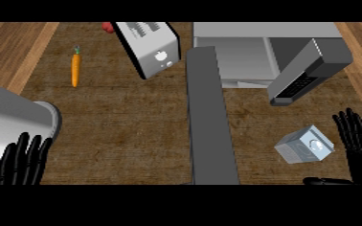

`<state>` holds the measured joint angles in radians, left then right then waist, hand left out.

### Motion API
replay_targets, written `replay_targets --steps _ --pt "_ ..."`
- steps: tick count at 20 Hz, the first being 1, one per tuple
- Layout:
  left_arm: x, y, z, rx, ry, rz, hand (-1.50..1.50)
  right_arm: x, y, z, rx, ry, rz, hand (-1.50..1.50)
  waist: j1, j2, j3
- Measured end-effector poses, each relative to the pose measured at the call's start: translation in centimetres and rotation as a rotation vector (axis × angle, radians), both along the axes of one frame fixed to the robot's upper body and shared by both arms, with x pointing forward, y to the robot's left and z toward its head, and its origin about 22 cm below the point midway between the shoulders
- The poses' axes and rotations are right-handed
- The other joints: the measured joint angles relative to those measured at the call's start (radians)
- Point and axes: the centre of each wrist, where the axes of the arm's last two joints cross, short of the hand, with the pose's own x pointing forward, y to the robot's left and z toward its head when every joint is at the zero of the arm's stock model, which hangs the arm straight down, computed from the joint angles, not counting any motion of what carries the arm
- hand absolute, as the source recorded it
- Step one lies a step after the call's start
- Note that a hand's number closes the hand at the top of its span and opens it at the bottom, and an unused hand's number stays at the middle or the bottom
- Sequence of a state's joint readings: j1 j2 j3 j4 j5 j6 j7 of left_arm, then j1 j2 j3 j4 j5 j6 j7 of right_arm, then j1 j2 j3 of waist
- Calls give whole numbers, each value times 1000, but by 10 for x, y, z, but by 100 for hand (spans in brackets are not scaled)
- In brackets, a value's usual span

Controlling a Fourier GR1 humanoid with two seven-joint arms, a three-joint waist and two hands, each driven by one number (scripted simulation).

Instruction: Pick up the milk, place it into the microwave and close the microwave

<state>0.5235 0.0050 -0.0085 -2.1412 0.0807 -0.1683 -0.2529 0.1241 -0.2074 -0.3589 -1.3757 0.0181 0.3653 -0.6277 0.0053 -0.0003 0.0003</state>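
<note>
The milk (305,145) is a small grey-white carton standing on the wooden counter at the lower right. My right hand (348,135) is just right of it, fingers straight and pointing up, thumb low near the frame's bottom; it does not touch the carton. The microwave (237,57) sits at the back right with its cavity showing, and its open door (210,115) runs toward me as a long grey slab down the middle. My left hand (22,159) rests open at the lower left, fingers up.
A toaster (150,47) stands at the back centre with a red object (107,27) behind it. An orange carrot (75,69) lies at the back left. A dark grey control panel block (308,72) tilts beside the microwave. A grey metal container (28,119) fills the left edge.
</note>
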Motion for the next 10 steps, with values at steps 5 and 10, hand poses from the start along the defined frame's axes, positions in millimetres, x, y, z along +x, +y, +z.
replay_targets --steps 5,10 --pt "-2 -1 5 -1 8 -5 -150 5 -11 -13 -11 37 18 -150 1 0 0" --pt "-9 5 2 1 8 -4 -150 12 -17 -33 -39 73 10 -150 2 0 0"
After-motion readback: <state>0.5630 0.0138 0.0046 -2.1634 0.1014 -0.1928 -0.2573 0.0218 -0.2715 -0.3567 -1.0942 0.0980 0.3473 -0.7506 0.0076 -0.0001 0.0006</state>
